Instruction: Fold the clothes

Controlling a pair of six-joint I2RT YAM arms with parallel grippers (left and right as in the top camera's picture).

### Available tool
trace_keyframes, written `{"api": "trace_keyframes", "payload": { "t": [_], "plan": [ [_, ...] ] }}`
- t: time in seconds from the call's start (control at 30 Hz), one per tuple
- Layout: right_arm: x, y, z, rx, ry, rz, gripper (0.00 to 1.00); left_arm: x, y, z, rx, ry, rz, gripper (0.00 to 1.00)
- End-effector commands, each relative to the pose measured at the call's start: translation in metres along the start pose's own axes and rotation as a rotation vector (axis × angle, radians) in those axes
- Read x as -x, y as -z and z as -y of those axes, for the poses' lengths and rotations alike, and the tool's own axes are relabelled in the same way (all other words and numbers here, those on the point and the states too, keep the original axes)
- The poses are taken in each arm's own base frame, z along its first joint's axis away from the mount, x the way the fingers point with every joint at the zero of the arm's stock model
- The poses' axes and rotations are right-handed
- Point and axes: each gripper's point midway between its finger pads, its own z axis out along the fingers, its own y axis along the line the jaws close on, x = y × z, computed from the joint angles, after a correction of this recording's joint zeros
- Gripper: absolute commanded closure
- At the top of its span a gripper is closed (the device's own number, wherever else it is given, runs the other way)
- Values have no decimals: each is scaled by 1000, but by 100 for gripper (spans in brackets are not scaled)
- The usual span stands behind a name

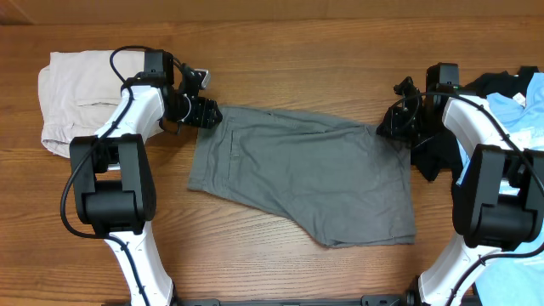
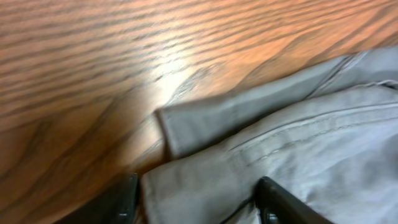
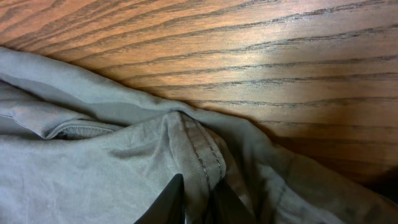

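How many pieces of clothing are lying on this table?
4: grey shorts spread in the middle, beige shorts at the far left, a light blue T-shirt at the right edge, a black garment beside it. That right-hand pile may hide more.

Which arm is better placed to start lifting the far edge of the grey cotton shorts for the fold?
Probably the right. The right gripper looks pinched on a raised ridge of the medium-grey cotton shorts, while the left gripper only straddles the corner, fingers apart.
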Motion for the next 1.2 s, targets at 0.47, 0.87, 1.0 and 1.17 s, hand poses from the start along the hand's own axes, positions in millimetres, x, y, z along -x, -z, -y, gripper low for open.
{"api": "trace_keyframes", "payload": {
  "t": [0.47, 0.87, 1.0, 1.17],
  "plan": [
    [-3, -6, 0, 14, -4, -11, 83, 17, 10, 24, -181, 63, 68, 83],
    [0, -5, 0, 14, -58, 0, 96, 19, 35, 15, -167, 214, 70, 96],
    [-1, -5, 0, 14, -60, -4, 96, 16, 44, 22, -171, 220, 56, 96],
    [-1, -5, 0, 14, -60, -5, 96, 8, 56, 31, -176, 239, 25, 96]
  ]
}}
